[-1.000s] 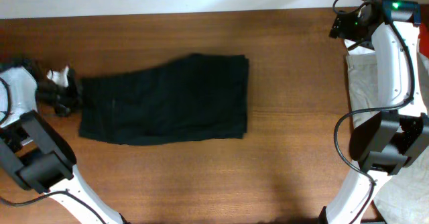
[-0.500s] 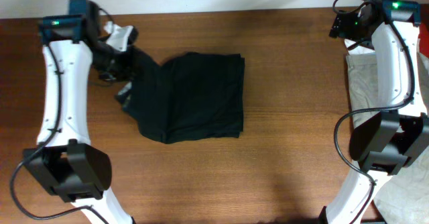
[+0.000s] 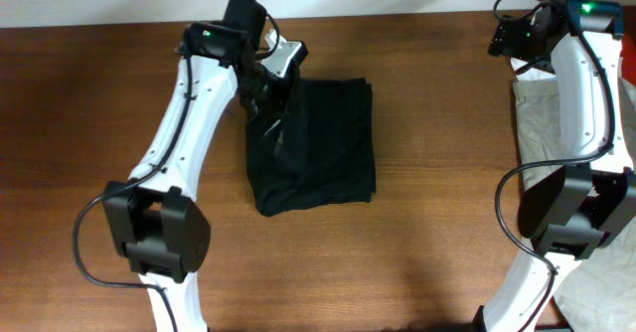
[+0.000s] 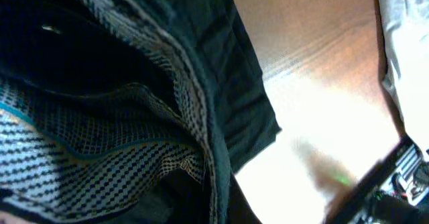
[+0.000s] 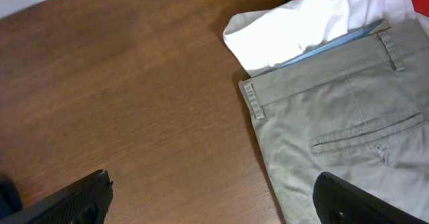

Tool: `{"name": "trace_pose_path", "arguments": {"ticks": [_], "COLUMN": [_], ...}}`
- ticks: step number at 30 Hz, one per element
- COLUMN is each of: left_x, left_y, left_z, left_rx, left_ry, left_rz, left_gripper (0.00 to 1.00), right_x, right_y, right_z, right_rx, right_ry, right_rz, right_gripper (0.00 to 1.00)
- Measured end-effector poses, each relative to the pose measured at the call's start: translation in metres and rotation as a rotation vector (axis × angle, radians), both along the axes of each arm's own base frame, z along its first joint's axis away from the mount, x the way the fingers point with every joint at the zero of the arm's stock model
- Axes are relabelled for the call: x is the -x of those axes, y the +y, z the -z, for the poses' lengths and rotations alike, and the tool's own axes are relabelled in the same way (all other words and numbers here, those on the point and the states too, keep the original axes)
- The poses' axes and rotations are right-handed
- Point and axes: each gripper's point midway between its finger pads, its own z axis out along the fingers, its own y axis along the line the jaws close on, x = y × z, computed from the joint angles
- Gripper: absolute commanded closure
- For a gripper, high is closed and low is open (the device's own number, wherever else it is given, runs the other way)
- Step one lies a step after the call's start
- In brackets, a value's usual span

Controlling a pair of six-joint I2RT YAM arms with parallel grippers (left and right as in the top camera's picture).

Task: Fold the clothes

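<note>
A left gripper (image 3: 270, 82) reaches over the middle of the worktop (image 3: 447, 223), its jaws pinching the far left edge of a dark garment (image 3: 323, 143). That garment lies a little toward the far side as a roughly square, doubled-over bundle. The fingers themselves are buried in cloth, but the fabric gathers up to them. The wrist camera sees mostly dark folds and a checked lining (image 4: 80, 143) hanging close to the lens. The fold appears to be partly made, with the carried edge not yet laid flat. To finish it cleanly, the arm would do best to take that edge across until it sits squarely over the layer beneath. It should lower the edge until the cloth rests on the pile, and only then let go. An early release would probably leave the puckered ridge along the left side, and a pull past the right edge could drag the whole bundle across the wood. On the far right, the right gripper (image 5: 211, 180) hangs with its jaws spread wide and holding nothing. It sits just beside a pair of khaki trousers (image 5: 335, 117) and a white garment (image 5: 288, 29), well apart from the fold. There it is in no position to pin the bundle down, so the left arm needs to go gently.
</note>
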Motion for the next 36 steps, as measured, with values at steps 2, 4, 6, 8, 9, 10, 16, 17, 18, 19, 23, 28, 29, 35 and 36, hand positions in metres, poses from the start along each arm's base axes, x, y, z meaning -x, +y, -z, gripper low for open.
{"name": "trace_pose_path", "arguments": {"ticks": [2,4,6,8,9,10,16,17,18,19,23,28,29,35,36], "left_x": [-0.006,-0.011,-0.008,-0.004,-0.001,0.000,0.007,0.012,0.015,0.021,0.043,0.064,0.068,0.097,0.101], "left_y": [-0.008,-0.021,-0.030,-0.039,-0.043,-0.046,-0.058,-0.055,-0.052,-0.047,-0.055,-0.096,-0.101,-0.117,-0.120], "left_z": [0.014,0.031,0.045,0.050,0.051,0.051,0.043,0.044,0.045,0.047,0.071,0.120,0.122,0.159,0.164], "left_rx": [0.000,0.000,-0.005,-0.006,-0.006,-0.002,0.091,0.085,0.071,0.048,-0.023,-0.044,-0.045,-0.090,-0.086], "left_ry": [0.005,0.010,0.037,0.050,0.052,0.053,0.089,0.114,0.130,0.161,0.258,0.319,0.325,0.420,0.443], "left_rz": [0.009,0.028,0.045,0.065,0.075,0.082,0.105,0.100,0.098,0.093,0.125,0.220,0.233,0.289,0.294], "left_gripper": [0.93,0.76,0.57,0.51,0.51,0.51,0.58,0.62,0.74,0.86,0.99,0.99,0.99,0.99,0.99], "right_x": [0.000,0.000,0.000,0.000,0.000,0.000,0.000,0.000,0.000,0.000,0.000,0.000,0.000,0.000,0.000], "right_y": [0.000,0.000,0.000,0.000,0.000,0.000,0.000,0.000,0.000,0.000,0.000,0.000,0.000,0.000,0.000], "right_z": [0.000,0.000,0.000,0.000,0.000,0.000,0.000,0.000,0.000,0.000,0.000,0.000,0.000,0.000,0.000], "right_rx": [0.000,0.000,0.000,0.000,0.000,0.000,0.000,0.000,0.000,0.000,0.000,0.000,0.000,0.000,0.000], "right_ry": [0.000,0.000,0.000,0.000,0.000,0.000,0.001,0.000,0.001,0.001,0.001,0.000,0.000,0.000,0.001], "right_rz": [-0.001,0.000,-0.001,-0.001,0.000,0.000,0.000,0.000,-0.001,0.000,-0.001,0.000,0.000,-0.001,-0.001], "right_gripper": [0.01,0.01,0.01,0.01,0.01,0.01,0.01,0.01,0.01,0.01,0.01,0.01,0.01,0.01,0.01]}}
